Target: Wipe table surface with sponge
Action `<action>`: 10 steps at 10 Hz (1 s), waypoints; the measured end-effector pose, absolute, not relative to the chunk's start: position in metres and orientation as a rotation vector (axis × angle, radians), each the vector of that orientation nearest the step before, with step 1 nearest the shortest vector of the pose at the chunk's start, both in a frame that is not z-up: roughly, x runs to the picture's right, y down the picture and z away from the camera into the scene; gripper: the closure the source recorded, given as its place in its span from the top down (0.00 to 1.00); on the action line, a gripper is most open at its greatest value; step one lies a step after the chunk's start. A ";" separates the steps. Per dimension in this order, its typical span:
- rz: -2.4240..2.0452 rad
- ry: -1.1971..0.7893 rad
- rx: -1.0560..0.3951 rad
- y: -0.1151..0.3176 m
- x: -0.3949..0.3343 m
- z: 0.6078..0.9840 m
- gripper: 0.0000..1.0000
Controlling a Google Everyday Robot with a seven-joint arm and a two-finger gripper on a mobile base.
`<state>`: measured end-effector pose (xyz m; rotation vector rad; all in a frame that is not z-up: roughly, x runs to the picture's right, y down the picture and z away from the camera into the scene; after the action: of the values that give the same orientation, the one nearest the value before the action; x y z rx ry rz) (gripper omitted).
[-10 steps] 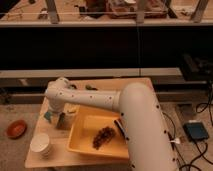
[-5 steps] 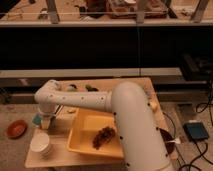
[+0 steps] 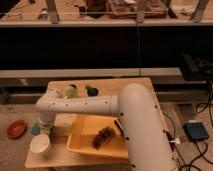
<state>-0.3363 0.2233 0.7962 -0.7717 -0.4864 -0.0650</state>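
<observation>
The light tan table surface fills the middle of the camera view. My white arm reaches across it from the lower right to the left edge. My gripper points down at the table's left edge, just above the white paper cup. The teal sponge shows right at the gripper's left side. It is held in the gripper.
A yellow tray with a brown clump sits at the table's front middle, partly under my arm. Two small round green items stand at the back. A red bowl and a blue box lie on the floor.
My arm has swept left across the table. The gripper moved from beside the tray's left end out to the table's left edge, with the teal sponge at it.
</observation>
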 end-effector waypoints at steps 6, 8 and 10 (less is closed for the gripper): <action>0.093 -0.395 -0.802 0.239 -0.268 0.799 0.23; 0.144 -0.365 -0.787 0.228 -0.254 0.810 0.23; 0.171 -0.348 -0.755 0.208 -0.248 0.818 0.23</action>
<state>-0.2476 0.2081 0.8184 -0.7549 -0.3480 0.1713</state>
